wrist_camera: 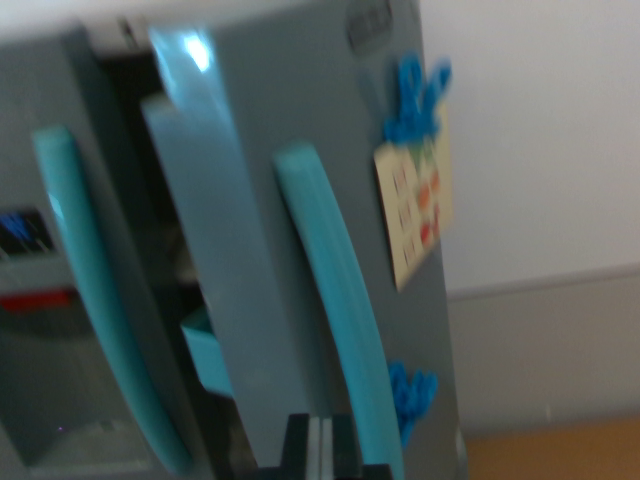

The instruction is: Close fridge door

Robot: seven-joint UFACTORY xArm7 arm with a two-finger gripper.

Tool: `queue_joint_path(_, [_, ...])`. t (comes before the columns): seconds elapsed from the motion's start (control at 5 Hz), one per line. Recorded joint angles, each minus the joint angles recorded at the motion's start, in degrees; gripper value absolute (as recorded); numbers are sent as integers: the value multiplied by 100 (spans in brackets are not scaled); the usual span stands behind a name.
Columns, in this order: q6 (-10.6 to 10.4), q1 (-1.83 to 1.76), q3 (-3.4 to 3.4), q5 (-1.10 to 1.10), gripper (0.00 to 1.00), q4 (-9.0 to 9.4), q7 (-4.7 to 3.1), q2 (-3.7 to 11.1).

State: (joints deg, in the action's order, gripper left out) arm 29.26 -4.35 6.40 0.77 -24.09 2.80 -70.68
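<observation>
One fridge door (270, 250) (ajar) just above gripper (322, 450).

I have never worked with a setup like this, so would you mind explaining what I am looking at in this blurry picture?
This is taken by a camera mounted on a robot arm's wrist, so you see what the arm's hand faces. The dark block at the bottom edge is part of its gripper; the picture does not show whether it is open or shut, and nothing is visibly held. In front stands a grey toy fridge with two curved teal handles. The right-hand door stands ajar, showing a dark gap and a teal shelf inside. A paper note with blue magnets is stuck to the door's front. The job is pushing that door closed.
</observation>
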Motion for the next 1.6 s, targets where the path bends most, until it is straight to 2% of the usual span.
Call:
queue_joint_path(0.2, [0, 0, 0, 0, 100, 0, 0, 0])
queue_joint_path(0.4, [-2, 0, 80, 0, 100, 0, 0, 341])
queue_joint_path(0.6, [-2, 0, 80, 0, 100, 0, 0, 341])
queue_joint_path(0.8, [-6, 0, 159, 0, 100, -17, 0, 674])
queue_joint_path(1.0, [-6, 0, 159, 0, 100, -17, 0, 674])
queue_joint_path(1.2, [-10, 0, 201, 0, 100, -97, 0, 980])
queue_joint_path(1.4, [-10, 0, 201, 0, 100, -97, 0, 980])
queue_joint_path(1.6, [-14, 0, 236, 0, 100, -312, 0, 1324])
